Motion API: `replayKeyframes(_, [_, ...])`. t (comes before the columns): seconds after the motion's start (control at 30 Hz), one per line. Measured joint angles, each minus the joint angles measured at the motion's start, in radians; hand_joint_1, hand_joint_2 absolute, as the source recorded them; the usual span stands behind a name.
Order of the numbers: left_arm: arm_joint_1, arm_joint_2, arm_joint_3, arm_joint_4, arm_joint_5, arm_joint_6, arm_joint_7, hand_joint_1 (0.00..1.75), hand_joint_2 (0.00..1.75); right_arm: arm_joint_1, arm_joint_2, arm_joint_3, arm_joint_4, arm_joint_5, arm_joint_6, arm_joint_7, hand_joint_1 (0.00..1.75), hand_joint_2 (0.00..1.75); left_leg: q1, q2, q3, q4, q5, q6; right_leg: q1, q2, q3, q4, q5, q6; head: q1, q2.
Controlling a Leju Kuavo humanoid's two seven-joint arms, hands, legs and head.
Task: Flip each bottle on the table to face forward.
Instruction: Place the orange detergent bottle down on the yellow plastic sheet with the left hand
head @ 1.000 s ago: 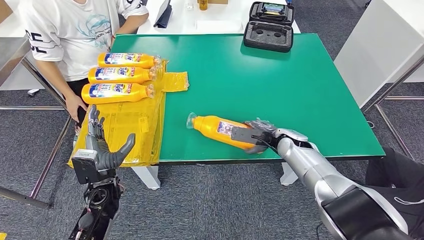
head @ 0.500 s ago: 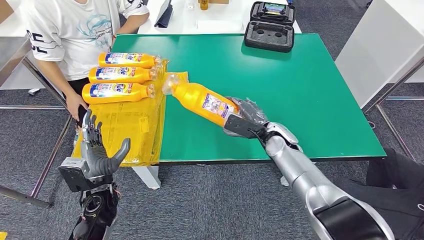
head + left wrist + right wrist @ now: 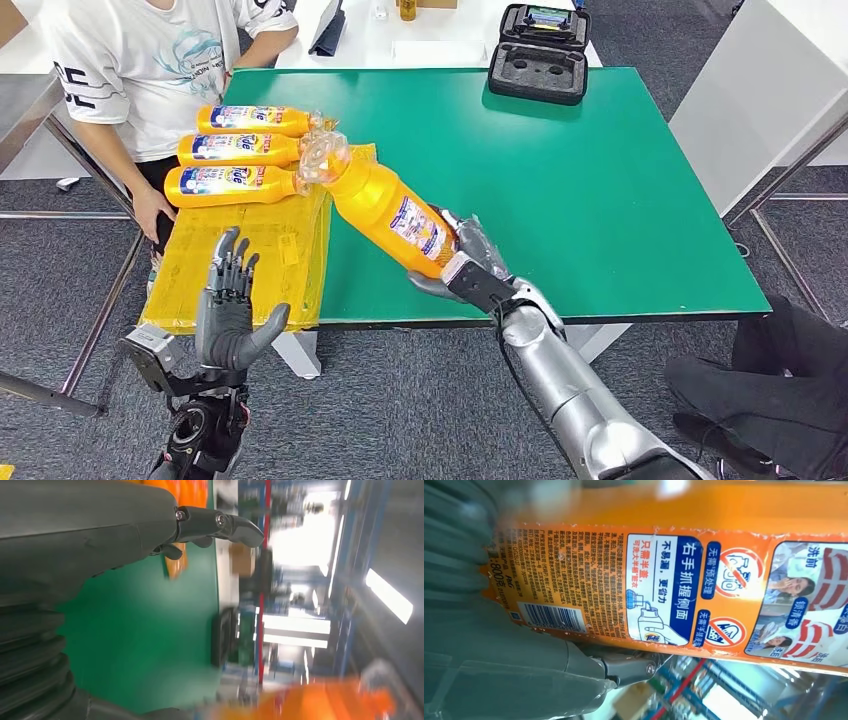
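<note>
My right hand (image 3: pixel 462 262) grips the base of an orange bottle (image 3: pixel 385 212) and holds it tilted up above the green table (image 3: pixel 560 180), its clear cap (image 3: pixel 322 158) pointing toward the far left. The bottle's back label (image 3: pixel 704 592) faces my right wrist camera. Three orange bottles (image 3: pixel 238 150) lie side by side with front labels up on a yellow sheet (image 3: pixel 250 250) at the table's left end. My left hand (image 3: pixel 228 310) hovers open, fingers spread, over the sheet's near edge. In the left wrist view, a blurred orange shape is in front of the left hand (image 3: pixel 95 535).
A person in a white T-shirt (image 3: pixel 150 60) sits at the table's far left corner, one hand near the yellow sheet. A black open case (image 3: pixel 537 55) lies at the table's far edge. A white table (image 3: pixel 770 90) stands to the right.
My right hand has lifted the orange bottle off the table and swung it up and to the left, toward the three lying bottles. My left hand has shifted slightly near the yellow sheet.
</note>
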Motion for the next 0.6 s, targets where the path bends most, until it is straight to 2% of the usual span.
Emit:
replayKeyframes(0.4, [-0.058, -0.014, -0.131, 0.048, -0.021, -0.046, 0.016, 0.0, 1.75, 0.076, 0.078, 0.12, 0.023, -0.028, 0.002, 0.0, 1.72, 1.75, 0.0, 0.0, 0.0, 0.0, 0.0, 0.0, 0.0, 0.0, -0.001, 0.0, 0.0, 0.0, 0.0, 0.0])
replayKeyframes(0.6, [-0.082, -0.014, -0.156, 0.088, -0.059, -0.002, 0.008, 0.0, 1.75, 0.077, 0.102, 0.149, 0.055, -0.011, 0.024, 0.0, 1.69, 1.75, 0.0, 0.0, 0.0, 0.0, 0.0, 0.0, 0.0, 0.0, 0.0, 0.0, 0.0, 0.0, 0.0, 0.0])
